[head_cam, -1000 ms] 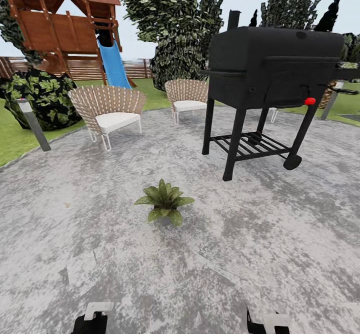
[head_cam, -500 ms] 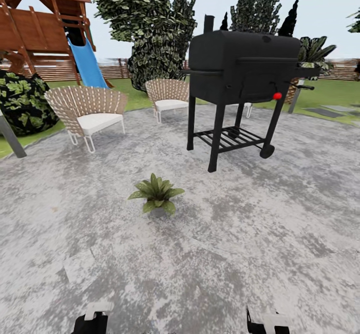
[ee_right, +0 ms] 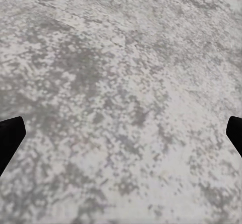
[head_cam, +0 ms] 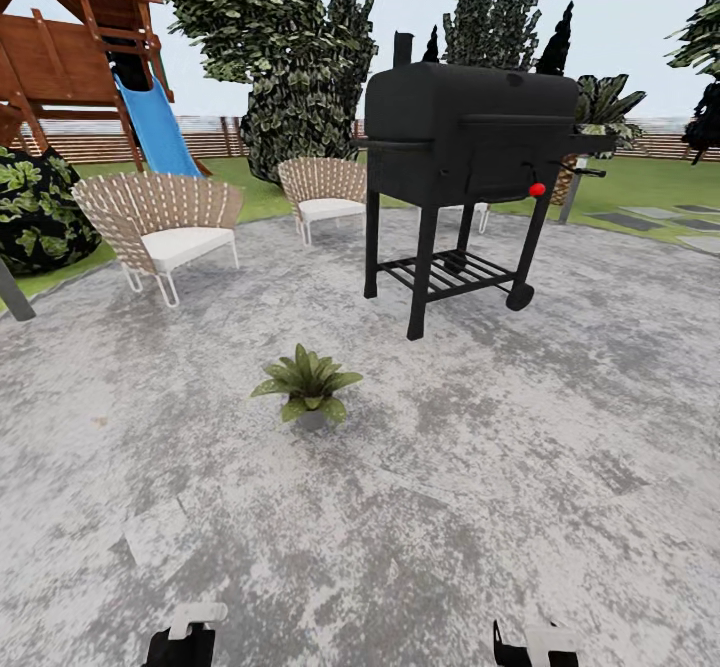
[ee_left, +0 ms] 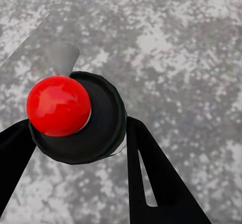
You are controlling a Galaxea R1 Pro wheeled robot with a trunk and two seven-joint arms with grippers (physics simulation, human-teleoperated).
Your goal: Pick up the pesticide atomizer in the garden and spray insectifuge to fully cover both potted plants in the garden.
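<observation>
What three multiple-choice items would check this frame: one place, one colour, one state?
1. Where is the potted plant?
A. On the grill's lower shelf
B. On a wicker chair
C. On the patio, nearer the camera than the grill

2. What colour is the slide?
A. Red
B. Blue
C. Yellow

3. What state is the right hand in?
A. Open, nothing between its fingers
B. Shut on a bottle
C. Shut on a leaf

Answers:
1 C: the head view shows the plant standing on grey stone, in front of the grill's legs.
2 B: the chute by the wooden playhouse is blue.
3 A: the right wrist view shows the fingertips far apart over bare stone.
</observation>
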